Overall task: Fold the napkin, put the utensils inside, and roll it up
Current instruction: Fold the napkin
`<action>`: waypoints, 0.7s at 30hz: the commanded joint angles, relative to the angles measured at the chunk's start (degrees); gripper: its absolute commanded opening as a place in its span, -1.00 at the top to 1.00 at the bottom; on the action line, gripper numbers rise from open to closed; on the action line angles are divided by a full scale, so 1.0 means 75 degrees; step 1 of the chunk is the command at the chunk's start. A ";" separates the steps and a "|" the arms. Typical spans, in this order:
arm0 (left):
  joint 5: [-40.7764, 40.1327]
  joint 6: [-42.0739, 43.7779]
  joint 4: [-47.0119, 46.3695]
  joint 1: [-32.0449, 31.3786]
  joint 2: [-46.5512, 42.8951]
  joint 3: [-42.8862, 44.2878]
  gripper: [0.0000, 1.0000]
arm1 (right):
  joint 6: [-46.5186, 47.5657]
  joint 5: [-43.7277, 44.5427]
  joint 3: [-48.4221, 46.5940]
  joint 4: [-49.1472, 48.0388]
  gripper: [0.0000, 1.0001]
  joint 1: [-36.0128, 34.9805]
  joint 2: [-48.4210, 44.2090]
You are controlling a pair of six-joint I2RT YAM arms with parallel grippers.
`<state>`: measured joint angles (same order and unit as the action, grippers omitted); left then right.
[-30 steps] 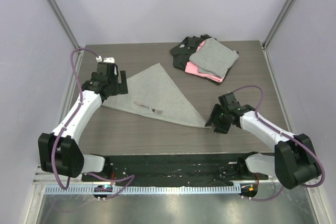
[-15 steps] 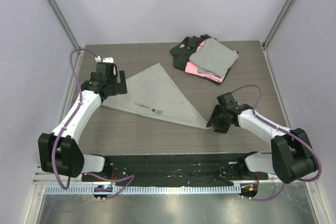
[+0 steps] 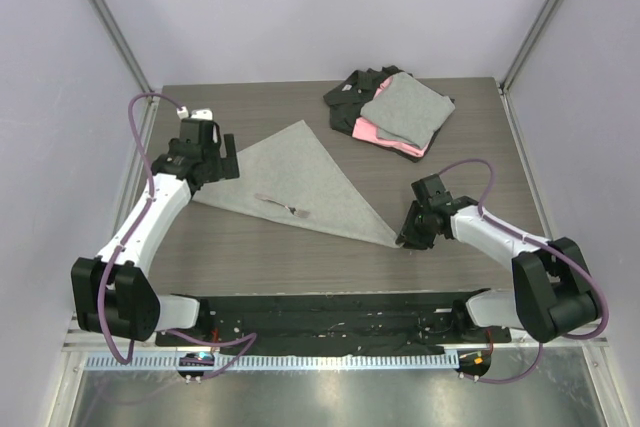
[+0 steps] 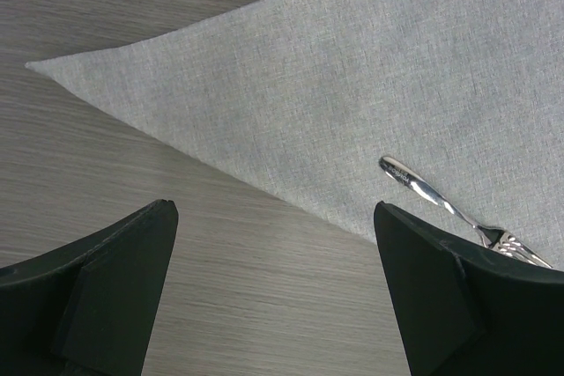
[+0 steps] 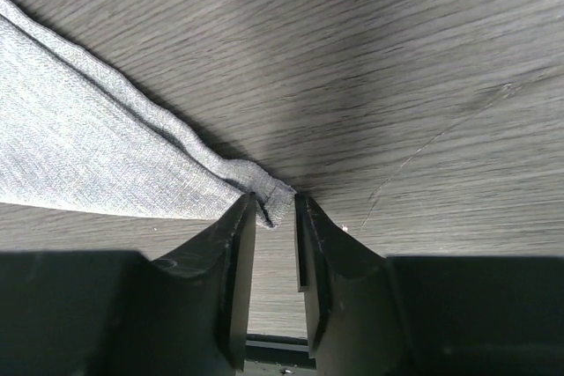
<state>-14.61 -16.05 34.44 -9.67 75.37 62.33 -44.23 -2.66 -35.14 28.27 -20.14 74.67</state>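
At the lower right of the top view, our right gripper (image 5: 275, 217), nearly closed on the napkin (image 3: 300, 182) corner, risks slipping off, while our left gripper (image 4: 273, 292) hangs wide.

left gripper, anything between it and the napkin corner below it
Nothing visible does. The left gripper hangs open above bare table, with the napkin corner just ahead and unobstructed. The fork lies further in on the cloth, off that path.
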 commanded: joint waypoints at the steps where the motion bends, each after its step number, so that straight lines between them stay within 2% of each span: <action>1: -0.0138 0.0078 -0.0127 0.0071 -0.0264 -0.0037 -1.00 | 0.0236 0.0202 -0.0096 -0.0113 0.42 -0.0033 0.0133; 9: -0.0185 0.0078 -0.0150 0.0118 -0.0288 -0.0083 -1.00 | 0.0377 0.0319 -0.0295 -0.0172 0.63 -0.0139 0.0133; 12: -0.0196 0.0078 -0.0162 0.0129 -0.0300 -0.0083 -1.00 | 0.0354 0.0319 -0.0366 -0.0149 0.80 -0.0186 -0.0042; 13: -0.0196 0.0078 -0.0162 0.0141 -0.0311 -0.0095 -1.00 | 0.0354 0.0319 -0.0389 -0.0102 0.95 -0.0186 -0.0159; 14: -0.0196 0.0078 -0.0173 0.0141 -0.0323 -0.0095 -0.99 | 0.0342 0.0586 -0.0413 -0.0067 0.98 -0.0197 -0.0218; 21: -0.0185 0.0031 -0.0162 0.0153 -0.0347 -0.0095 -1.00 | 0.0284 0.0928 -0.0554 0.0238 0.98 -0.0267 -0.0804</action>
<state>-15.25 -16.05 34.37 -8.86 74.81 61.63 -42.00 1.08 -36.80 29.28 -21.47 72.23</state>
